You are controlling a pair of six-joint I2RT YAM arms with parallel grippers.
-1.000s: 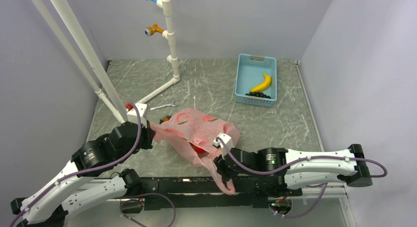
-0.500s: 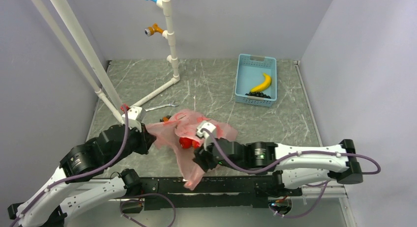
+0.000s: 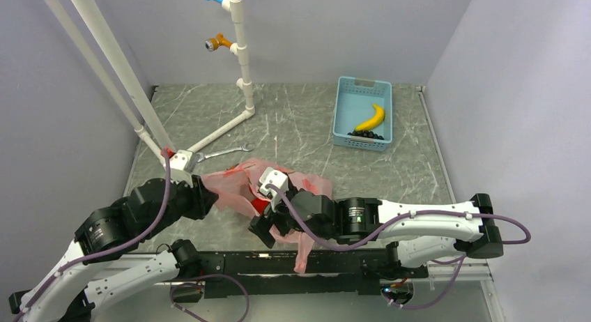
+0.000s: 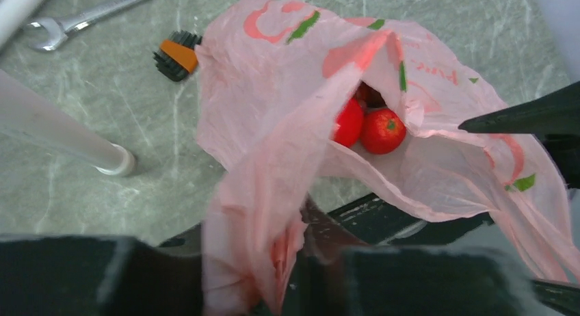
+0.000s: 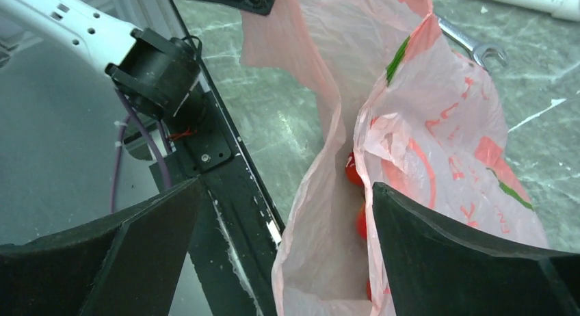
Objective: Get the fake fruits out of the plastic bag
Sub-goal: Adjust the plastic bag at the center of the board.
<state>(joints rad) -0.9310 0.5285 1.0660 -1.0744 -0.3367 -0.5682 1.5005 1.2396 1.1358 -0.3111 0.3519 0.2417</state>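
**Item 1, the plastic bag** point(image 3: 233, 189). Thin pink film with red and green print. It lies crumpled on the grey marbled table point(image 3: 300, 120), near the front edge and between the two arms. One strip of it lies over the black rail at the front.

**Item 2, the fake fruits** point(image 4: 383, 130). We count two glossy red round ones touching side by side, deep inside the bag's open mouth. A darker piece sits just behind them (too shadowed for us to name). All of them are inside the film.

**Item 3, left gripper** point(image 4: 273, 282). Its fingers are drawn in on a gathered fold of the bag, and the film rises from them in a ridge toward the mouth.

**Item 4, right gripper** point(image 5: 287, 193). Its fingers are spread wide, one on either side of the bag's open edge, and they grip nothing. Red fruit shows in the opening between them.

**Item 5, sundries.**
- A wrench point(image 3: 224, 152) lies just beyond the bag.
- A small black brush point(image 4: 176, 55) with an orange back lies beside the bag.
- A blue tray point(image 3: 339, 116) stands well apart at the rear right, holding a banana point(image 3: 371, 118) and a black grape bunch point(image 3: 366, 135).
- A white pipe frame point(image 3: 240, 57) stands at the rear left.
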